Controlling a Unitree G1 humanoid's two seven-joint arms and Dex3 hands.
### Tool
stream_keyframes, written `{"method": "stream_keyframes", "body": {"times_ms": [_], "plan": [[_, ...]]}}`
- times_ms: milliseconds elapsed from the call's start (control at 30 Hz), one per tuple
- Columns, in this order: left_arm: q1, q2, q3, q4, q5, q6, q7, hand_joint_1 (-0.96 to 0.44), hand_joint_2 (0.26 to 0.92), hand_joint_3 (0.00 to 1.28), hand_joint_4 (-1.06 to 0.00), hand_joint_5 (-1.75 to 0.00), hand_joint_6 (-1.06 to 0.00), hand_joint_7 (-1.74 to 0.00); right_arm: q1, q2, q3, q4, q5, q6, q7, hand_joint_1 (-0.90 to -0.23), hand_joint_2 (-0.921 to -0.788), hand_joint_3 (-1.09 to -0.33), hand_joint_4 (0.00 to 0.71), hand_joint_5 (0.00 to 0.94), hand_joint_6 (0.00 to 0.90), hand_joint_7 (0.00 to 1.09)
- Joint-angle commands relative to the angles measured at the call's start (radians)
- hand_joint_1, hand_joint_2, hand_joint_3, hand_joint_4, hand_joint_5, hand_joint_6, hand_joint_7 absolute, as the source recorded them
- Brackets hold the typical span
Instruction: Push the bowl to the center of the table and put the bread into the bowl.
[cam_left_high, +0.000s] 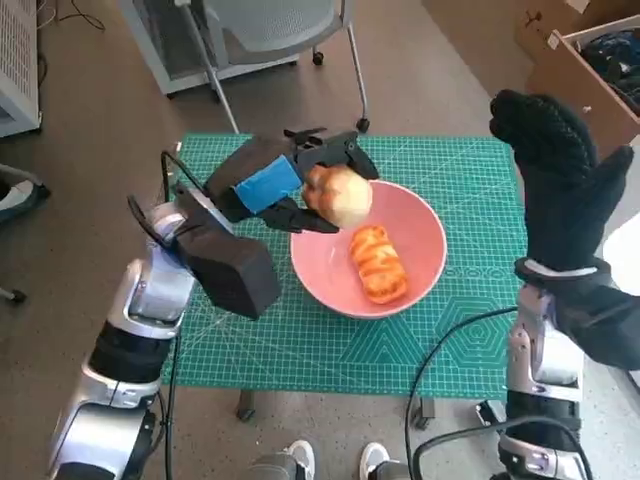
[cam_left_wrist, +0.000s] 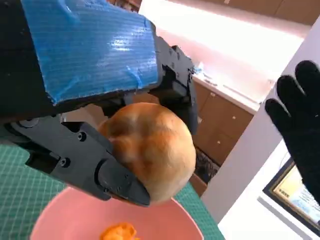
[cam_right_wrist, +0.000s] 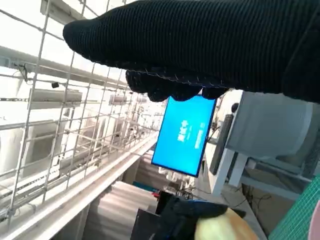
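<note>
Bun (cam_left_high: 340, 195) gripped in our left hand (cam_left_high: 272, 187) above bowl's (cam_left_high: 425, 225) far-left rim | loaf (cam_left_high: 378, 263) inside | right hand (cam_left_high: 560, 180) raised, open, empty

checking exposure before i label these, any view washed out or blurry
Left wrist view: background behind the bread roll is blown out white, roll slightly soft. Right wrist view: bright windows, glove a dark shape on the right hand. Head view: even light, pink bowl sharp.
</note>
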Motion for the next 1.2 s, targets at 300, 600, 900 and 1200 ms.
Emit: {"method": "stream_keyframes", "body": {"times_ms": [300,600,900,1200], "plan": [[0.029,-0.001,0.002,-0.013,-0.074,0.052,-0.11,-0.28,0.865,0.03,-0.2,-0.09,-0.23,-0.3,0.024,-0.002,0.0,-0.025,-0.003,0.035,-0.008,-0.496,-0.921,-0.605,0.37,0.0,0.143,0.65],[0.045,0.0,0.015,-0.01,-0.083,0.026,-0.109,-0.48,0.877,0.01,-0.03,0.0,-0.15,-0.19,0.018,0.004,0.001,-0.022,-0.009,0.032,-0.017,-0.499,-0.921,-0.604,0.365,0.0,0.141,0.65],[0.056,-0.019,0.047,0.036,-0.158,-0.015,-0.116,-0.59,0.904,0.02,0.0,0.0,-0.1,-0.16,0.009,0.005,0.005,-0.02,-0.009,0.036,-0.02,-0.497,-0.921,-0.604,0.362,0.0,0.14,0.65],[0.061,-0.048,0.114,0.092,-0.295,-0.048,-0.133,-0.61,0.92,0.04,0.0,0.0,-0.09,-0.16,0.006,0.002,0.005,-0.05,-0.004,0.061,-0.023,-0.498,-0.921,-0.604,0.363,0.0,0.147,0.65]]}}
